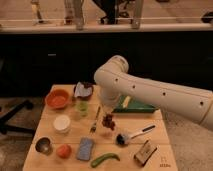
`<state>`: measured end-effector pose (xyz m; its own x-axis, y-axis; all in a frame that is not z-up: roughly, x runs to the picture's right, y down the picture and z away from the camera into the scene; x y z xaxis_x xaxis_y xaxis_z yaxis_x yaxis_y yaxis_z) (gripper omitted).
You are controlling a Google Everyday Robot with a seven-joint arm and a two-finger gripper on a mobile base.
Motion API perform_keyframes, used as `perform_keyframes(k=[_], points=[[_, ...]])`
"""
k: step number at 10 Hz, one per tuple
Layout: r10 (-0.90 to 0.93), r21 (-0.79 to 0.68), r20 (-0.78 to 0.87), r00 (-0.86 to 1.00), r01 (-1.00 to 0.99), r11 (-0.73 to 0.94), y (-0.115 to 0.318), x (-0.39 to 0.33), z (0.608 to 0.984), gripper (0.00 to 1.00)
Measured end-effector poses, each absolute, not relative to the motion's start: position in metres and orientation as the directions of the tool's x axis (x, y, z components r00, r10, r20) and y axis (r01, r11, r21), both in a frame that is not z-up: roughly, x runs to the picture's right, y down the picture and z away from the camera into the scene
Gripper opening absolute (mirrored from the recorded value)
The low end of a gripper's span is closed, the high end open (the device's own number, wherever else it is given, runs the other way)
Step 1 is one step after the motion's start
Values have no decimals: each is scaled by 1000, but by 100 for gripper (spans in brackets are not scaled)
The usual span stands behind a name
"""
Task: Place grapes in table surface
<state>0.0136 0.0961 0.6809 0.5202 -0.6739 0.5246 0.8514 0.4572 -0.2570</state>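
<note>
A dark red bunch of grapes (108, 121) is at the middle of the wooden table (75, 132), just right of a fork (94, 121). My gripper (107, 107) hangs straight down from the white arm, directly above the grapes and very close to them. I cannot tell whether the grapes rest on the table or hang from the gripper.
Around the grapes are an orange bowl (57, 98), a dark bowl (84, 90), a green cup (82, 107), a white cup (62, 123), a green tray (134, 105), a dish brush (131, 136), a blue sponge (85, 148), a green pepper (104, 159), a metal cup (43, 145), an orange fruit (63, 150) and a brown box (145, 152).
</note>
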Motion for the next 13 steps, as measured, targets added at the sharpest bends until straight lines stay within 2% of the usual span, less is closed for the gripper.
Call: perform_keyframes(k=[1,8,9,13], points=[[-673,-258,525,521,851,457,96,14,681,2],[-672,-256,526,521,851,458,96,13,681,72],[-672,-256,526,521,851,458,96,13,681,79],[-672,-256,526,521,851,459,96,13,681,80]])
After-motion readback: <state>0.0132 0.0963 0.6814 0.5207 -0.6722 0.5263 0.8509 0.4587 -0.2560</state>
